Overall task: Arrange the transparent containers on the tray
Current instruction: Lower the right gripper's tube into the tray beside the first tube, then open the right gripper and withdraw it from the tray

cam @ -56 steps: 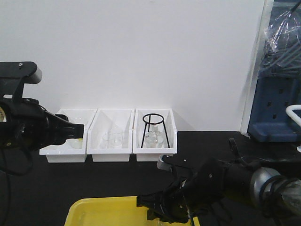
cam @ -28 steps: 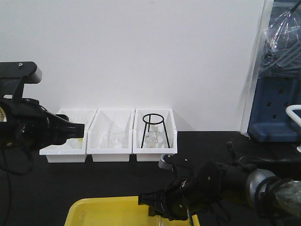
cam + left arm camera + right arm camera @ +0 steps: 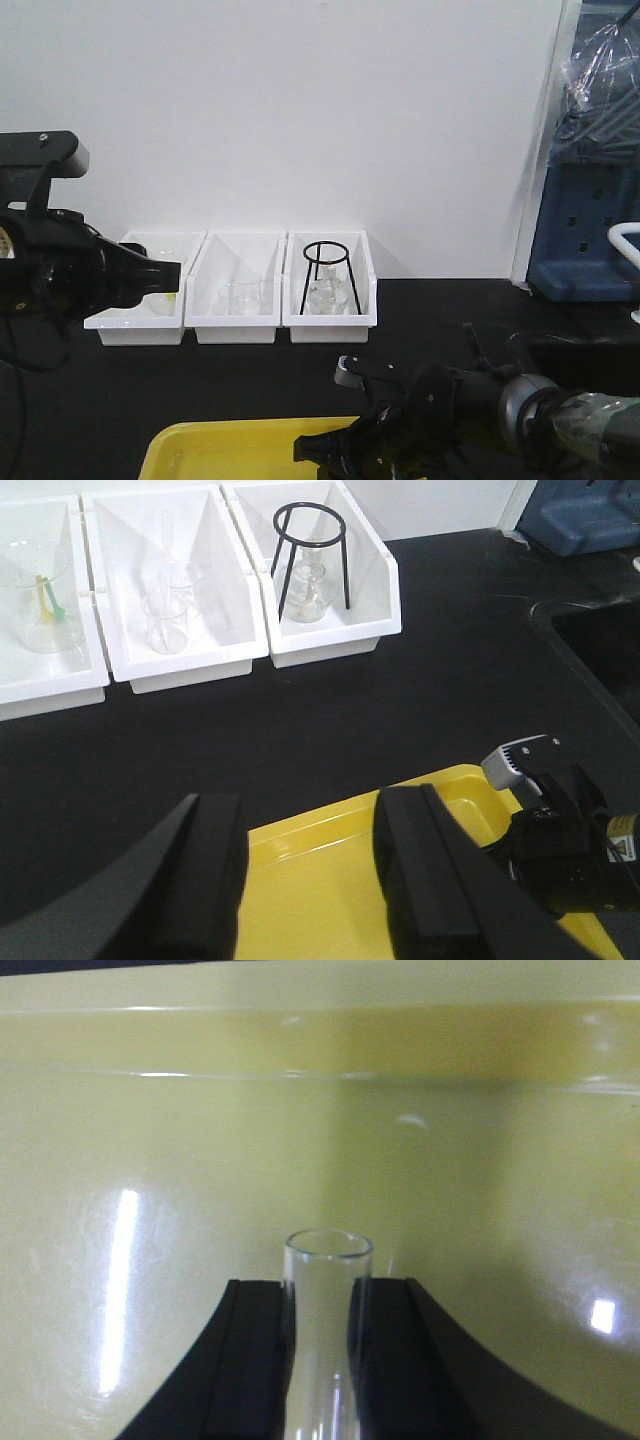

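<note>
A: Right side?

B: Right black gripper (image 3: pixel 322 1360) clamped on a slim clear glass test tube (image 3: pixel 325 1335), one finger each side, touching the glass. Round rim pointing at the far wall of the shallow bright yellow plastic tray (image 3: pixel 450 1160). Tube over the tray floor (resting or hovering: cannot tell).

A: Front view?

B: Right arm low at the tray's right end (image 3: pixel 200 445), gripper (image 3: pixel 335 455) over the rim. Tube itself not discernible there.

A: Left side?

B: Left black gripper (image 3: pixel 310 880) with fingers wide apart, nothing between them. Above the near-left part of the yellow tray (image 3: pixel 320 880), right gripper body (image 3: pixel 575 850) visible at its right edge.

A: Background?

B: Three white rectangular plastic bins (image 3: pixel 165 590) in a row against the white wall, on the black tabletop (image 3: pixel 450 700). Black wire tripod stand (image 3: pixel 310 555) plus a clear flask in the right bin, clear beakers in the middle and left ones (something yellow-green in the left beaker). Well apart from the tray.
</note>
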